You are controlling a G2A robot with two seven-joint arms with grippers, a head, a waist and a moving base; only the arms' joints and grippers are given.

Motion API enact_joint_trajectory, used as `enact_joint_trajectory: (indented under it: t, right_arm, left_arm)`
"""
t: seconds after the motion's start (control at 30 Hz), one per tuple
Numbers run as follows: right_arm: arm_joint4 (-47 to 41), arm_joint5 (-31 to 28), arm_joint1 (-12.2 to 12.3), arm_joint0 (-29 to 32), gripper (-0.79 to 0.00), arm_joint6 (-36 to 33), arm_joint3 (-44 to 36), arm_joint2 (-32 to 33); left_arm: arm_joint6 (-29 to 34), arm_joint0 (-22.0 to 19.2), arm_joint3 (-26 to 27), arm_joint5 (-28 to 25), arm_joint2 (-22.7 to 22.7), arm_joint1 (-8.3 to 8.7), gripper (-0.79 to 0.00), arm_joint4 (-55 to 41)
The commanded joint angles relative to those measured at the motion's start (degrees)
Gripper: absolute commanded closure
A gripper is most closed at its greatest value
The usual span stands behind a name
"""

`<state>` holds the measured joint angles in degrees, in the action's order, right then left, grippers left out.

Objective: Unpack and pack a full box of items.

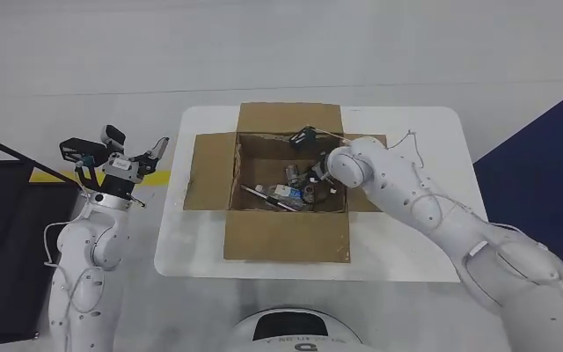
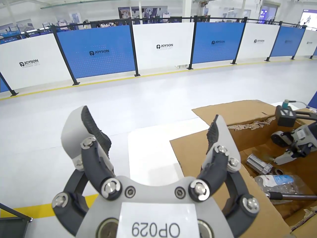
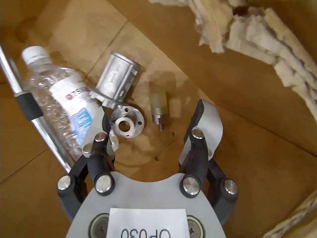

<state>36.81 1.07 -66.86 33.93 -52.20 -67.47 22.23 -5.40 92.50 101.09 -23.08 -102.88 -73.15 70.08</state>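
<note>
Box: a cardboard box (image 1: 209, 172) stands in the middle of the white table (image 1: 405, 141), all four flaps folded outward.
Contents: on the box floor lie a clear plastic bottle (image 3: 59, 100), a ribbed metal cylinder (image 3: 116, 80), a metal ring with bolt holes (image 3: 127, 122), a small threaded plug (image 3: 159, 107) and a steel rod (image 3: 14, 75) with a black grip.
Layout: the cylinder touches the bottle and the ring; the plug lies just beside the ring, apart from it.
Padding: torn paper (image 3: 260, 33) runs along one inner wall.
Right claw: the right gripper (image 3: 152, 115) is down inside the box, spread wide, holding nothing. One finger is just beside the ring; contact cannot be judged.
Left claw: the left gripper (image 2: 150, 115) is raised beyond the table's left edge, spread wide, holding nothing.
</note>
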Motion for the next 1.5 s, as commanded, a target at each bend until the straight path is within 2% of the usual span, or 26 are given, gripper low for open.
enact_joint_trajectory:
  t: [0.0,0.03,0.13,0.23,0.33,0.43,0.5,0.53,0.57,0.73,0.9,1.07,1.17,1.27,1.37,1.47]
  right_arm:
    - [0.4,-0.2,-1.4,-0.9,-0.603,-0.7,2.7,-1.0]
    - [0.5,-0.4,-2.1,-1.2,-0.502,-1.0,4.0,-1.5]
    - [1.4,-0.2,-4.2,-2.1,-0.382,-1.6,8.0,-2.9]
    - [1.4,-0.3,-6.3,-2.9,-0.332,-2.3,11.6,-3.8]
    - [1.2,-0.6,-8.1,-3.3,-0.320,-2.6,14.8,-4.3]
    - [1.1,-0.9,-9.7,-3.7,-0.256,-2.8,17.2,-4.8]
    - [1.3,-1.0,-10.7,-3.8,-0.154,-2.8,18.4,-4.9]
    - [1.4,-0.9,-11.1,-4.0,-0.049,-2.8,18.8,-4.9]
    - [1.5,-0.9,-11.5,-4.1,0.000,-2.4,19.0,-4.8]
    - [2.2,0.0,-11.3,-3.9,0.000,1.2,17.9,-2.7]
    - [2.9,0.4,-8.0,-1.4,0.000,6.0,11.1,2.8]
    - [4.6,-3.4,-1.1,6.7,0.000,9.1,-5.5,13.9]
    - [7.5,-4.2,4.0,16.8,0.000,12.1,-20.0,25.1]
    - [8.4,-5.5,8.3,30.5,0.000,15.6,-33.3,39.4]
    - [5.6,-10.0,11.0,45.0,0.000,20.4,-42.2,53.9]
    - [2.4,-12.3,12.1,58.1,0.000,26.3,-46.2,66.5]
  left_arm:
    - [0.0,0.0,0.0,0.0,0.0,0.00,-0.785,0.0]
    - [0.0,0.0,0.0,0.0,0.0,0.00,-0.785,0.0]
    - [0.0,0.0,0.0,0.0,0.0,0.00,-0.785,0.0]
    - [0.0,0.0,0.0,0.0,0.0,0.00,-0.785,0.0]
    - [0.0,0.0,0.0,0.0,0.0,0.00,-0.785,0.0]
    - [0.0,0.0,0.0,0.0,0.0,0.00,-0.785,0.0]
    - [0.0,0.0,0.0,0.0,0.0,0.00,-0.785,0.0]
    - [0.0,0.0,0.0,0.0,0.0,0.00,-0.785,0.0]
    - [0.0,0.0,0.0,0.0,0.0,0.00,-0.785,0.0]
    - [0.0,0.0,0.0,0.0,0.0,0.00,-0.785,0.0]
    - [0.0,0.0,0.0,0.0,0.0,0.00,-0.785,0.0]
    - [0.0,0.0,0.0,0.0,0.0,0.00,-0.785,0.0]
    - [0.0,0.0,0.0,0.0,0.0,0.00,-0.785,0.0]
    - [0.0,0.0,0.0,0.0,0.0,0.00,-0.785,0.0]
    - [0.0,0.0,0.0,0.0,0.0,0.00,-0.785,0.0]
    - [0.0,0.0,0.0,0.0,0.0,0.00,-0.785,0.0]
